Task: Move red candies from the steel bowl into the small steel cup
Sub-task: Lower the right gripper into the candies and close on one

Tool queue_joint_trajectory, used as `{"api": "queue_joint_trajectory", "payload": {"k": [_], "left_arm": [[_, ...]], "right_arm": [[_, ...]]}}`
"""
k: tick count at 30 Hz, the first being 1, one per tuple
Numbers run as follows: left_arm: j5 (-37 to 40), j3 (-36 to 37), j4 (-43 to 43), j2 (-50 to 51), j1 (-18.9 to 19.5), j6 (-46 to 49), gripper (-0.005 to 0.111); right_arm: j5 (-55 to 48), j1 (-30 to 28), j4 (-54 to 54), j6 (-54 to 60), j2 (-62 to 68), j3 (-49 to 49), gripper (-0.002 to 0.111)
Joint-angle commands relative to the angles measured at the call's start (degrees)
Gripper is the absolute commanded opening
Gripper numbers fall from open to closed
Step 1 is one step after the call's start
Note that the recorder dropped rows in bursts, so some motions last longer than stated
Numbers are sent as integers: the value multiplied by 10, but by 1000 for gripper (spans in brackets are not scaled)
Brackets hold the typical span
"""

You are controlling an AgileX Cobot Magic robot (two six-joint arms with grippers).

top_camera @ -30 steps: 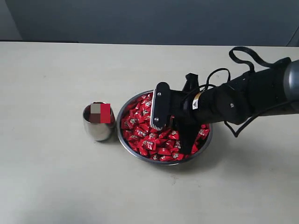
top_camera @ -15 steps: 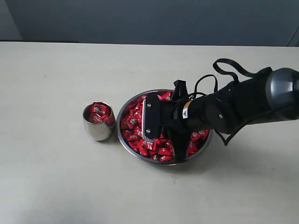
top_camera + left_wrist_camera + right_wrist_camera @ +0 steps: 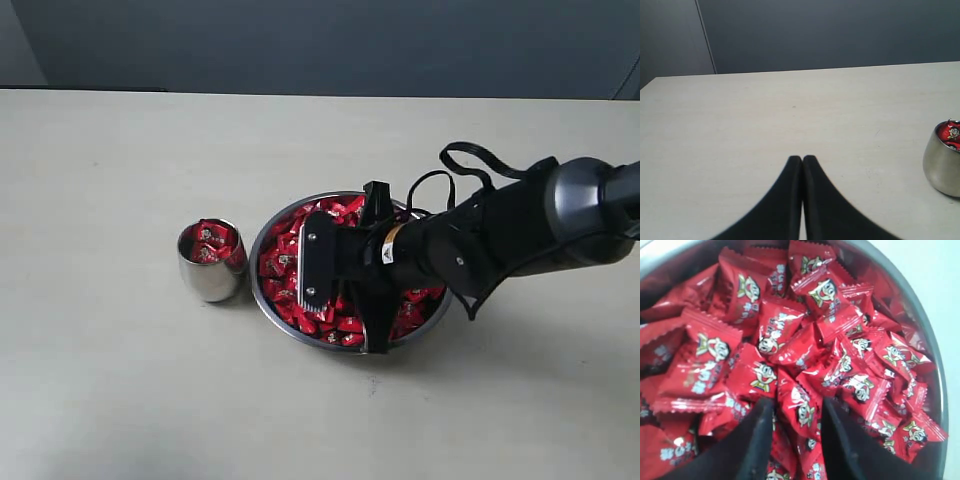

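straddling red candies (image 3: 765, 376), right pincer (image 3: 796, 407) parted, steel bowl (image 3: 253, 270) rim near cup (image 3: 208, 275)

The left gripper (image 3: 802, 160) is low in the middle of the picture, and its two black fingers (image 3: 785, 200) are pressed together with no gap at the tips. Under it lies a pale beige table (image 3: 765, 115). The small steel cup (image 3: 941, 172) stands on the table, well apart from the gripper, cut by the picture's edge. Red candies (image 3: 951, 134) show at its mouth. Behind the table is a dark grey wall (image 3: 830, 35).
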State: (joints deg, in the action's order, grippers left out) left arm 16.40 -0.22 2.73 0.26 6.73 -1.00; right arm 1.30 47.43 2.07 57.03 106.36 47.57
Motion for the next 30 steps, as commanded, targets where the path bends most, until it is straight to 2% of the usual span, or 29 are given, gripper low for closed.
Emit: {"api": "queue_joint_trajectory", "payload": {"k": [1, 30], "left_arm": [[-1, 2, -2, -3, 0, -1, 0], [-1, 2, -2, -3, 0, -1, 0]], "right_arm": [[20, 0, 0, 0, 2, 2, 33], [37, 0, 0, -2, 2, 2, 32]]}}
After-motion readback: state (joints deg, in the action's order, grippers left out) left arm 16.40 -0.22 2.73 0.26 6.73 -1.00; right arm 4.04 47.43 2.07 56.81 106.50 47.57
